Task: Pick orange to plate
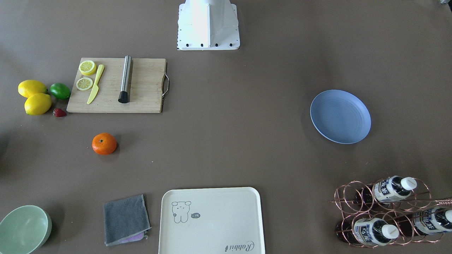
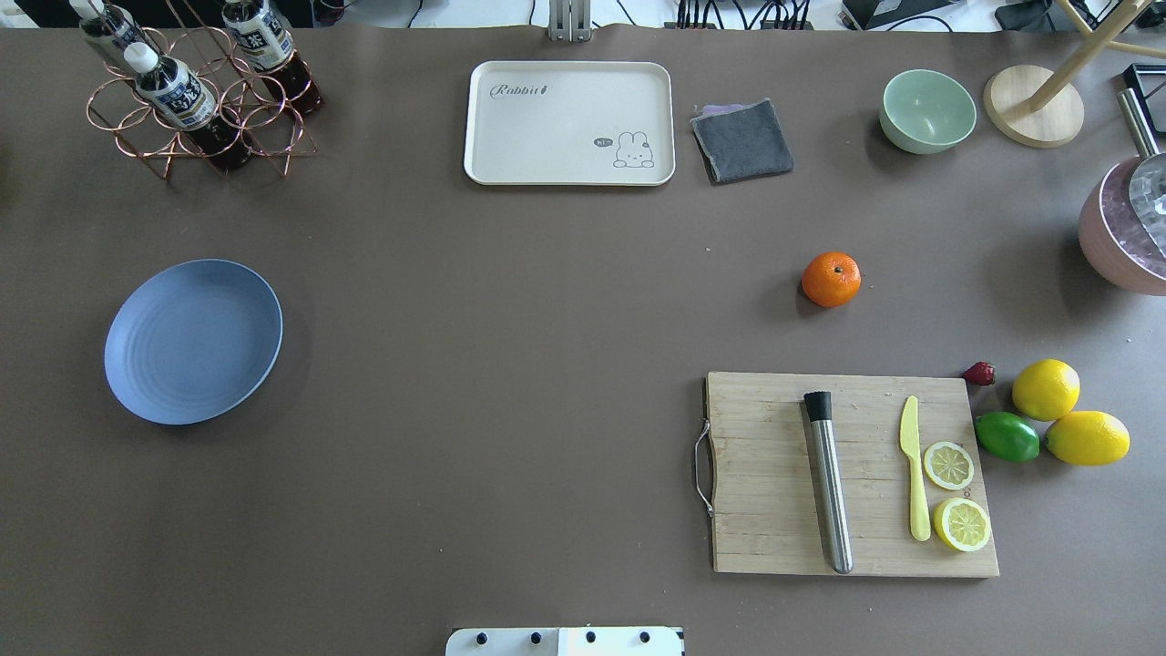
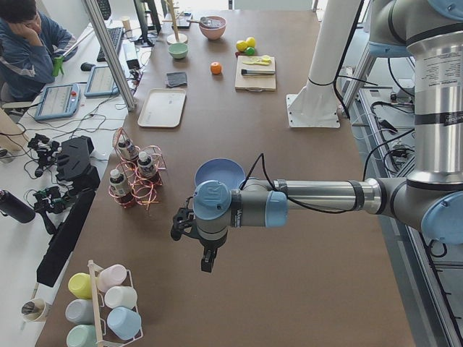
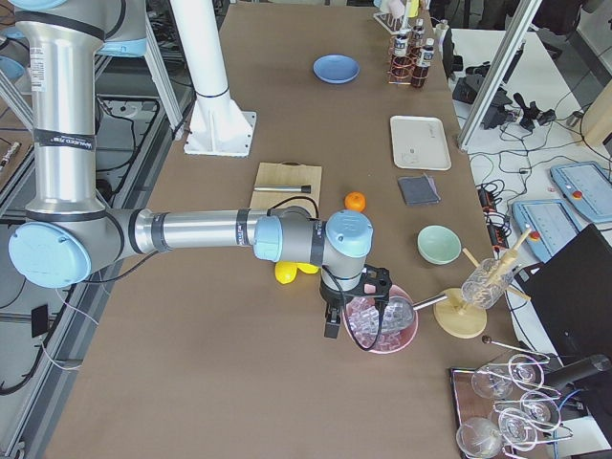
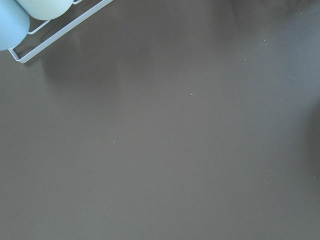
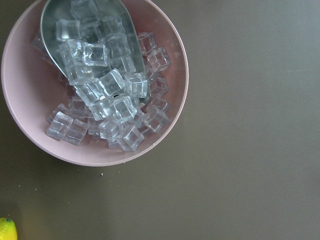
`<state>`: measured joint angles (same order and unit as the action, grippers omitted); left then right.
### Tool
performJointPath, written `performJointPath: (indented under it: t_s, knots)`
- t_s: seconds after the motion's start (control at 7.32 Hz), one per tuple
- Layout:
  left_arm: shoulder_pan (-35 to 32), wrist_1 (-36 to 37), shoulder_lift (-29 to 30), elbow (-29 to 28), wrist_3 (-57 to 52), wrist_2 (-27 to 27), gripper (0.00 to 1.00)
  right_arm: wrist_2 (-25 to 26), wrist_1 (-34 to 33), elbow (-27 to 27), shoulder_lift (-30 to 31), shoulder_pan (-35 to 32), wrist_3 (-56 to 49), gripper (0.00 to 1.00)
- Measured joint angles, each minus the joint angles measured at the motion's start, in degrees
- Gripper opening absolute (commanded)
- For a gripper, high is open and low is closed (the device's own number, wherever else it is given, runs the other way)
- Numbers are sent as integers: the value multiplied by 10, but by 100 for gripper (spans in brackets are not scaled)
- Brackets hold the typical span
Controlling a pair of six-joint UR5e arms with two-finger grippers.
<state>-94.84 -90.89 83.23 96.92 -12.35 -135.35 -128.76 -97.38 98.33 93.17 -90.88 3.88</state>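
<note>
The orange [image 2: 831, 279] lies alone on the brown table, between the cutting board and the grey cloth; it also shows small in the side views [image 1: 104, 143] [image 4: 355, 202]. The blue-lavender plate [image 2: 193, 341] sits empty far across the table on the robot's left [image 1: 340, 116]. My left gripper [image 3: 207, 262] hangs over bare table near the plate [image 3: 217, 170], at the table's left end. My right gripper [image 4: 332, 325] hovers beside a pink bowl of ice, away from the orange. Both grippers show only in the side views, so I cannot tell whether they are open or shut.
A wooden cutting board [image 2: 852, 474] carries a steel muddler, a yellow knife and lemon slices. Beside it lie two lemons [image 2: 1046, 389], a lime [image 2: 1007, 436] and a strawberry. A cream tray [image 2: 569, 123], grey cloth [image 2: 742, 139], green bowl [image 2: 927, 110], ice bowl [image 6: 95, 82] and bottle rack [image 2: 196, 96] ring the table.
</note>
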Motion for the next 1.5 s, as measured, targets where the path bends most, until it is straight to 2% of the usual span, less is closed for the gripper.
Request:
performJointPath:
  t_s: [1.09, 1.5]
  knots:
    - [4, -14, -5, 3, 1, 0, 98, 0, 1, 1, -2, 0, 1, 100]
    - [4, -15, 8, 1, 5, -44, 98, 0, 1, 2, -3, 0, 1, 100]
